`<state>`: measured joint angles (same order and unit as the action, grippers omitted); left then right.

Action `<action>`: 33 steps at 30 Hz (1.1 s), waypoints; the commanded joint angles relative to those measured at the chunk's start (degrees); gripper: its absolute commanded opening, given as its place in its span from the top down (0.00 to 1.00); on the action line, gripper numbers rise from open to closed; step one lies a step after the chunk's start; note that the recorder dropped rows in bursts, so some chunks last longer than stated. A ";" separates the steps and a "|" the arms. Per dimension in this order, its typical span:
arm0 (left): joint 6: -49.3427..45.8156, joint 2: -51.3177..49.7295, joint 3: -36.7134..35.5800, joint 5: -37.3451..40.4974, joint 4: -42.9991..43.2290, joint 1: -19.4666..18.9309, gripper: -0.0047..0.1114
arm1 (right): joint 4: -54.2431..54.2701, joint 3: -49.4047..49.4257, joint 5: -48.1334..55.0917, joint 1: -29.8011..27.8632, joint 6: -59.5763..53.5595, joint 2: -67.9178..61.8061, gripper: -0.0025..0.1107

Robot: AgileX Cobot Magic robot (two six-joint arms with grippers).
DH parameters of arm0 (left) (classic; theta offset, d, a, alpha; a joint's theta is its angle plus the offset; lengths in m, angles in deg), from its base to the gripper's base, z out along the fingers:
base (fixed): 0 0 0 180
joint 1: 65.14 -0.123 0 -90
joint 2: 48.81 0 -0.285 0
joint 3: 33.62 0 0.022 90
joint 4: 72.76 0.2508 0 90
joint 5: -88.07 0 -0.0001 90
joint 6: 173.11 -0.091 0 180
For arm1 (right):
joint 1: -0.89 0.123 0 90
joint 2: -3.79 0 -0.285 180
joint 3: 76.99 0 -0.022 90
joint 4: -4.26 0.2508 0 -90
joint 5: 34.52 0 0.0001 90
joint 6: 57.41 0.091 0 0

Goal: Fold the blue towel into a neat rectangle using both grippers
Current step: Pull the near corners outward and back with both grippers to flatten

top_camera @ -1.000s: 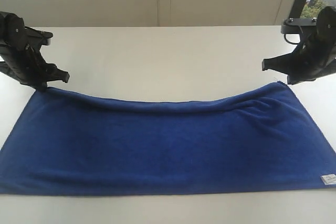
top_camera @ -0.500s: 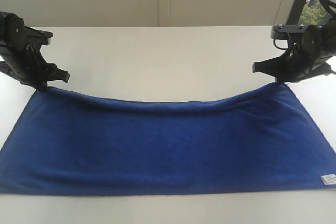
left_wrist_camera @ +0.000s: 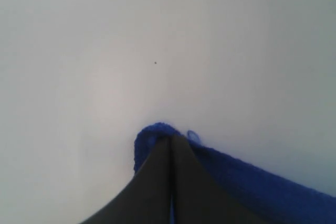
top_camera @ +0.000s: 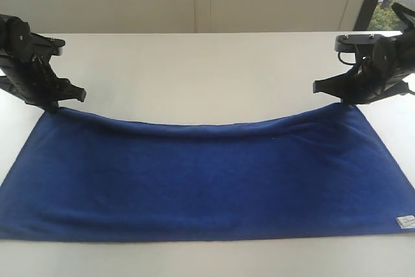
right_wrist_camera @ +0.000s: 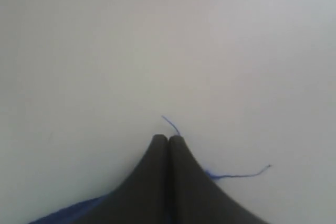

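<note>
The deep blue terry towel [top_camera: 207, 180], a long rectangle, lies spread open along the front edge of the white desk [top_camera: 207, 63] and reaches almost from the left edge to the right one. Its small white label [top_camera: 406, 222] sits at the front right corner. No fold is made yet: the cloth shows as a single open layer, so I judge the task to be at its very beginning, with all the folding left to do.

Only the grasp seems done. The left gripper [top_camera: 53, 106] pinches the far left corner of the towel; its black fingers [left_wrist_camera: 157, 174] are pressed tightly together, with blue cloth bulging around their tips. The right gripper [top_camera: 347, 100] is clenched on the far right corner; its fingers [right_wrist_camera: 152, 177] are also closed, and loose blue threads come out beside them. Between the two held corners the far edge sags towards the middle.
</note>
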<state>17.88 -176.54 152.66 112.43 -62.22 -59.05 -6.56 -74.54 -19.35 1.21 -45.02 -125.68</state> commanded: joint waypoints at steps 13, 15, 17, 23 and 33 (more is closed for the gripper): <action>15.32 -2.77 -0.11 -2.27 0.84 -0.21 0.96 | -0.74 -0.09 -2.74 -2.24 6.06 -4.60 0.98; 16.54 -3.34 -0.11 -3.15 0.84 -0.21 0.96 | -0.74 -0.09 -3.66 -2.24 6.06 -4.65 0.98; 16.69 -3.63 -0.11 -4.10 0.84 -0.21 0.96 | -0.74 -0.09 -4.15 -2.46 6.06 -4.65 0.98; 17.94 -3.63 -0.11 -6.26 2.28 -0.71 0.96 | -0.74 -0.09 -5.30 -3.35 6.06 -4.65 0.98; 18.81 -3.63 -0.11 -2.07 2.36 -2.40 0.96 | -0.74 -0.09 -6.02 -3.77 5.96 -4.65 0.98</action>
<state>36.38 -178.71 153.13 105.04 -59.83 -60.97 -7.04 -75.20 -28.57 -1.90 -39.43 -128.97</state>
